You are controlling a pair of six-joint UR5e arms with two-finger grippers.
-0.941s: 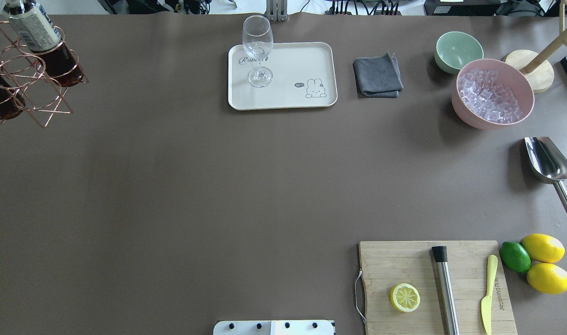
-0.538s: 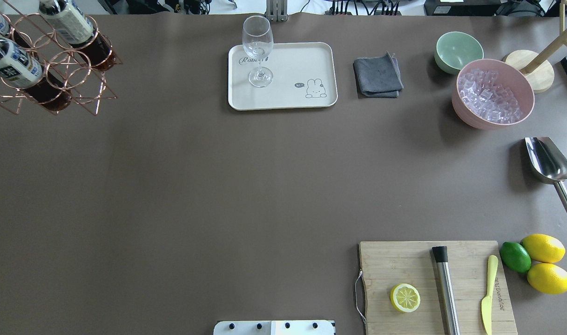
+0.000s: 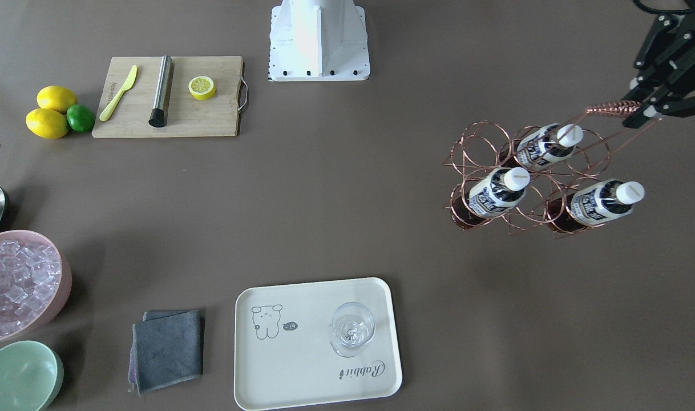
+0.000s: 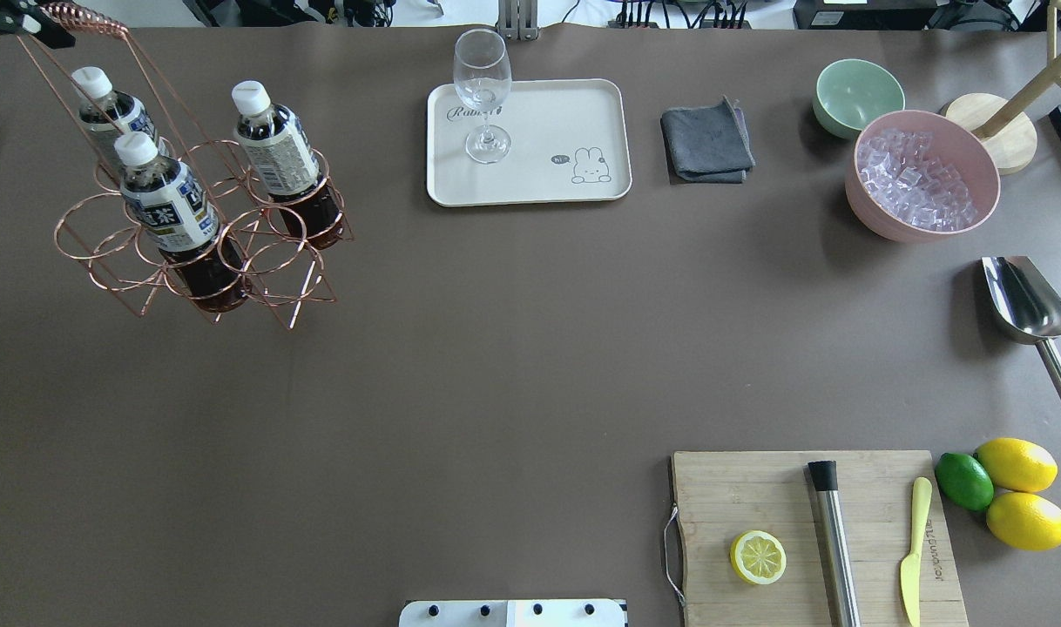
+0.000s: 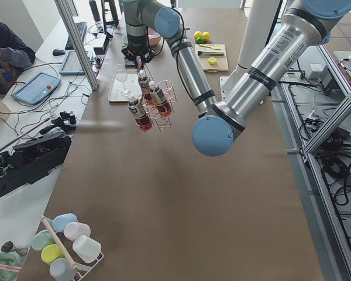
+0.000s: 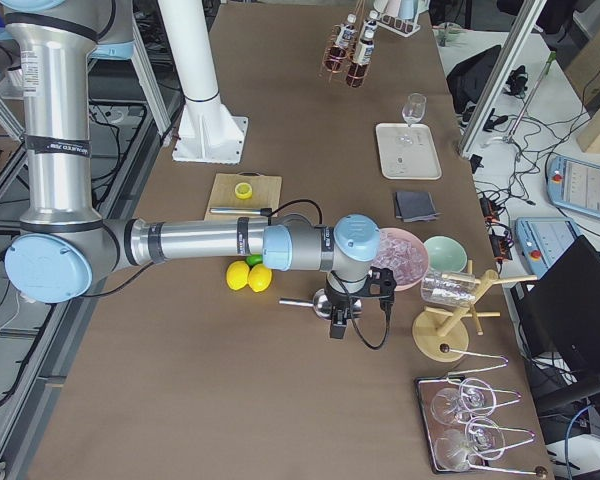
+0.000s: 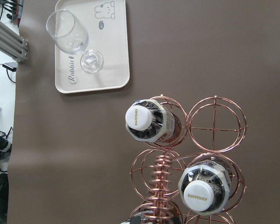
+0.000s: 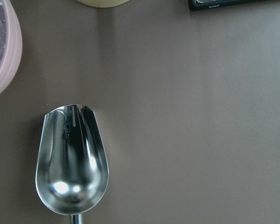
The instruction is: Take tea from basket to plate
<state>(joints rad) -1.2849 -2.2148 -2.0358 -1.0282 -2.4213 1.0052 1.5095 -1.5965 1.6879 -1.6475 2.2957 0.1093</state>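
Both jaws of the left gripper [image 3: 638,109] are clamped on the coiled handle [image 3: 611,107] of the basket [image 7: 216,126]. The basket hangs tilted below the gripper; in the left side view it is clear of the table [image 4: 496,366].

Three tea bottles sit in its ring cells, white caps up, leaning with the rack:
- first tea bottle [image 4: 169,209], in the cell nearest the robot
- second tea bottle [image 4: 278,161], on the side toward the plate
- third tea bottle [image 4: 104,109], farthest from the plate

The plate [image 4: 583,113] lies flat at the far edge of the table, well apart from the basket. A stemmed glass [image 4: 483,96] stands upright on it at the "Rabbit" script end. A grey cloth [image 4: 707,141] lies just beside the plate. Farther along are a green bowl [image 4: 857,96] and a pink bowl of ice [image 4: 922,174].

The right gripper [image 6: 338,322] shows in the right side view, low over the metal scoop [image 8: 72,158]. Finger state: open.

The cutting board [image 4: 757,488] lies near the robot base. It carries a lemon half [image 4: 758,557], a steel muddler [image 4: 835,544] and a yellow knife [image 4: 914,549]. Two lemons and a lime lie just beside it.
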